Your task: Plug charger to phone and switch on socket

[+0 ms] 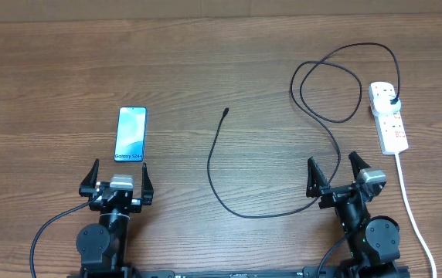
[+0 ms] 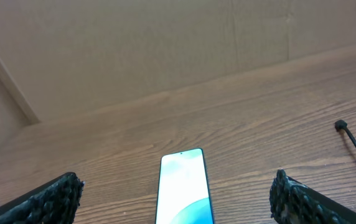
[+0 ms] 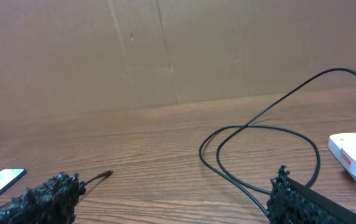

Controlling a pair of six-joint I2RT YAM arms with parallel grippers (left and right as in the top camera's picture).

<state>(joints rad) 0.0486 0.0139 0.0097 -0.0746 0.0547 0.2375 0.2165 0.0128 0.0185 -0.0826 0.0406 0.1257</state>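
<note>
On the wooden table (image 1: pixel 51 62), the phone (image 1: pixel 130 134) lies screen-up just ahead of the left gripper (image 1: pixel 117 179), whose jaws stand wide apart and empty. The charger (image 1: pixel 209 164) rests mid-table with its tip loose, and its cable loops to a plug on the socket (image 1: pixel 389 117) at far right. The right gripper (image 1: pixel 335 171) is likewise spread, grasping nothing.

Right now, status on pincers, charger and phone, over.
Open and empty: left pincer near phone, right pincer. Plug in socket, charger tip free, not in phone. Nothing between tip and phone.
</note>
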